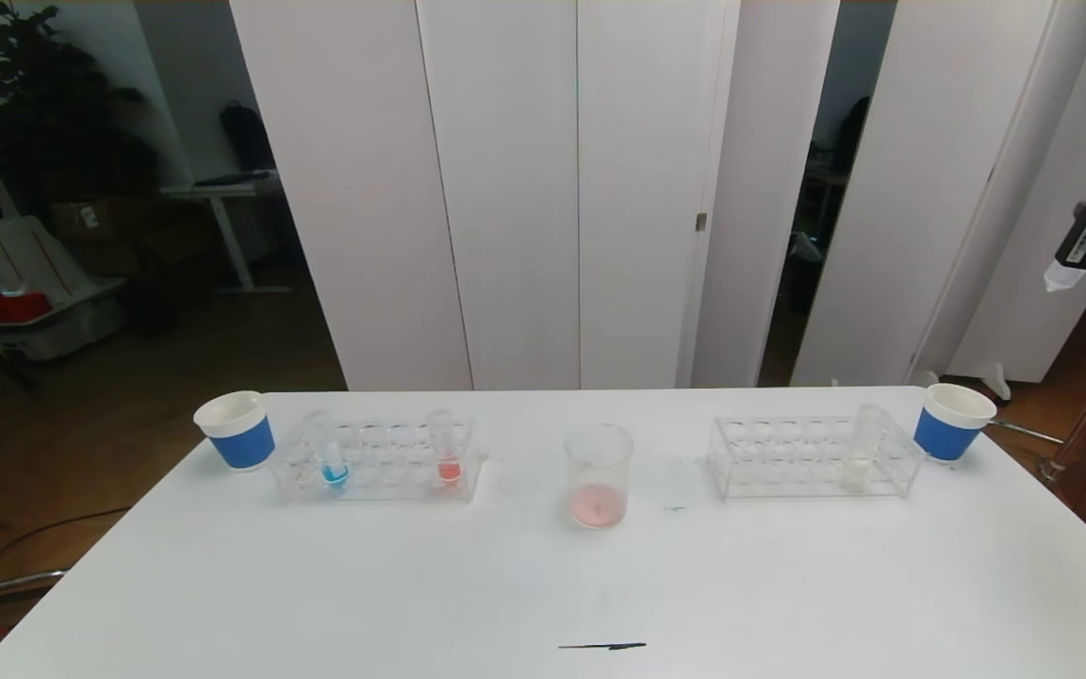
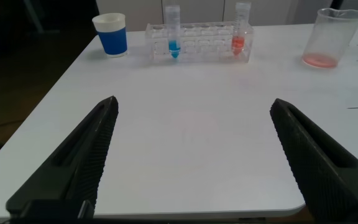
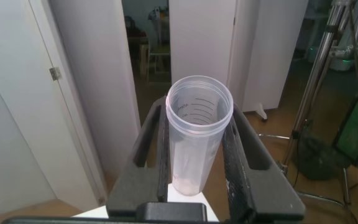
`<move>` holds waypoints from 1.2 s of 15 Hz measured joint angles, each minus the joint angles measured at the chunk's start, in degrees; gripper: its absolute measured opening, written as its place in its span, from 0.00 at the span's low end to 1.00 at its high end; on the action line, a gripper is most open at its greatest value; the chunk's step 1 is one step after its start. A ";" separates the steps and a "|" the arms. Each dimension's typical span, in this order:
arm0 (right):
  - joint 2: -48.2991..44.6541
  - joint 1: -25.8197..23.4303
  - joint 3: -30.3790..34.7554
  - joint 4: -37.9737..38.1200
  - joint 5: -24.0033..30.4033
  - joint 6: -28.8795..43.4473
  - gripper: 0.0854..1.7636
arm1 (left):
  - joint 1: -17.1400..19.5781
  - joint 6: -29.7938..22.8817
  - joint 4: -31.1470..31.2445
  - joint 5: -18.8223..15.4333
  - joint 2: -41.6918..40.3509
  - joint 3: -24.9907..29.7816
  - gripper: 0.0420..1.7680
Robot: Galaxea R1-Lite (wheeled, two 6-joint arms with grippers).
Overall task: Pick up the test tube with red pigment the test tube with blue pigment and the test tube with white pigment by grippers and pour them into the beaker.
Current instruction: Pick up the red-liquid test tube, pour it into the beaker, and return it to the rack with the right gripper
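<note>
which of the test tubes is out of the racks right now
The empty clear tube clamped in the right gripper, raised beyond the table's right edge. The blue-bottomed tube, the red-bottomed tube and the white-bottomed tube all stand in racks.

Both grippers [image 2: 191, 162] [image 3: 197, 155] had matte black, wedge-shaped fingers; the right wrist housing [image 1: 1085, 236] bore a white label.

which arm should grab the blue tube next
Left. The left gripper is open and empty, low over the table facing the rack that holds the test tube with blue pigment. The right gripper is raised at the far right, shut on an emptied tube.
</note>
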 joint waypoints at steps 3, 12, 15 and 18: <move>5.35 -1.18 -3.19 -0.83 0.01 3.84 0.30 | 0.00 0.00 -0.01 0.00 0.00 0.00 0.99; 21.77 -0.83 -7.17 -1.29 -0.22 8.80 0.30 | 0.00 0.00 -0.01 0.02 0.00 -0.02 0.99; 24.95 -0.66 -6.17 -1.24 -0.40 9.48 0.30 | 0.00 0.00 -0.01 -0.02 0.00 -0.02 0.99; 26.49 -0.33 -3.58 -1.33 -0.35 9.07 0.30 | 0.00 0.00 -0.01 0.00 0.00 -0.02 0.99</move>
